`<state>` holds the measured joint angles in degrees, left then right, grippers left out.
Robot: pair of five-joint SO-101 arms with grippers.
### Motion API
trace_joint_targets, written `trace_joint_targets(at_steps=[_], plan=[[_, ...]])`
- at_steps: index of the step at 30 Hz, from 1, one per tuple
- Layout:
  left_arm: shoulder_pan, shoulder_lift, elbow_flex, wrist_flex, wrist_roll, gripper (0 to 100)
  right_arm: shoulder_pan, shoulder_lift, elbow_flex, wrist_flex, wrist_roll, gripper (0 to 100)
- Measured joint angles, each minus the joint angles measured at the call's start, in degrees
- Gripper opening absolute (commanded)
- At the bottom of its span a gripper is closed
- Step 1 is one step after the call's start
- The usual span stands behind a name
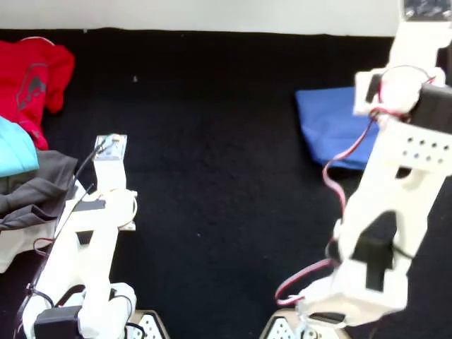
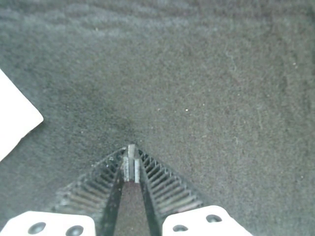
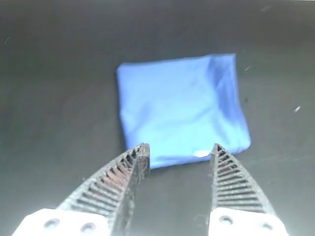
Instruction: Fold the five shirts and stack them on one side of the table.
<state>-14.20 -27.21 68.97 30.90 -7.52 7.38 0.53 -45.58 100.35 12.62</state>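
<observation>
Blue shirt [image 3: 179, 110]: is lying folded square on the right side of the worktop [image 1: 212, 141]; judged to be serving as the base of the stack.
Right end effector [image 3: 177, 155]: is being held over the near edge of the blue shirt, fingers apart, nothing gripped.
Left end effector [image 2: 129, 152]: is being held over bare worktop, fingers pressed together on nothing, just beside the heap.
Heap: is being kept at the left edge, well apart from the fold. A red shirt [image 1: 32, 78], a teal shirt [image 1: 14, 152], a grey shirt [image 1: 39, 187] and a pale shirt [image 1: 14, 244] are lying crumpled and overlapping, judged to be awaiting folding.
Count: five shirts are being tallied, one folded and four unfolded; two arms.
</observation>
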Motion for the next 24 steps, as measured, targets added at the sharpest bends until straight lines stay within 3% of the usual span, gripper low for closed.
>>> trace_joint_targets(at_steps=[6,16,24], plan=[[0.00,0.00,0.00,0.00,0.00,1,-5.01,-19.08,34.29,-4.22,0.00,19.5],[0.00,0.00,0.00,0.00,0.00,1,-5.45,-41.93,98.90,-41.14,-0.09,19.5],[0.00,0.00,0.00,0.00,0.00,1,-5.63,-45.80,124.22,-60.57,-0.09,19.5]])
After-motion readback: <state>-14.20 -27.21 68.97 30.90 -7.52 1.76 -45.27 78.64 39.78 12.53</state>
